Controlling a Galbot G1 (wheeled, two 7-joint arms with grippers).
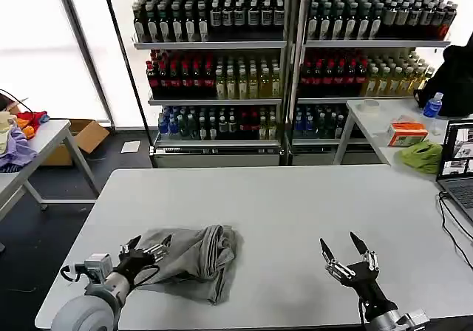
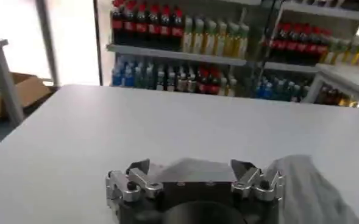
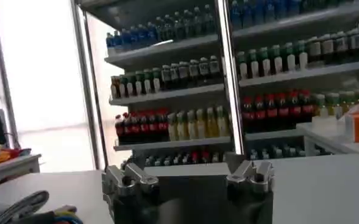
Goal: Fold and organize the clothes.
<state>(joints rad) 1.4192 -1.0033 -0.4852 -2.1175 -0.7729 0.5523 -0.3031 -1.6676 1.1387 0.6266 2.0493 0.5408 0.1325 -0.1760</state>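
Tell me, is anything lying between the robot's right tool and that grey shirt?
Nothing visible: only bare white table separates the open right tool from the crumpled grey shirt. The left tool is already at its edge.

We count one light grey shirt (image 1: 194, 259) bunched on one white table (image 1: 295, 213), at about seven o'clock from its centre. We count two grippers: the left gripper (image 1: 145, 247) at eight o'clock and the right gripper (image 1: 345, 250) at five o'clock, each with two spread fingers. Behind, at twelve o'clock, we count two shelving units (image 1: 295, 72) of bottles, four stocked shelves apiece.
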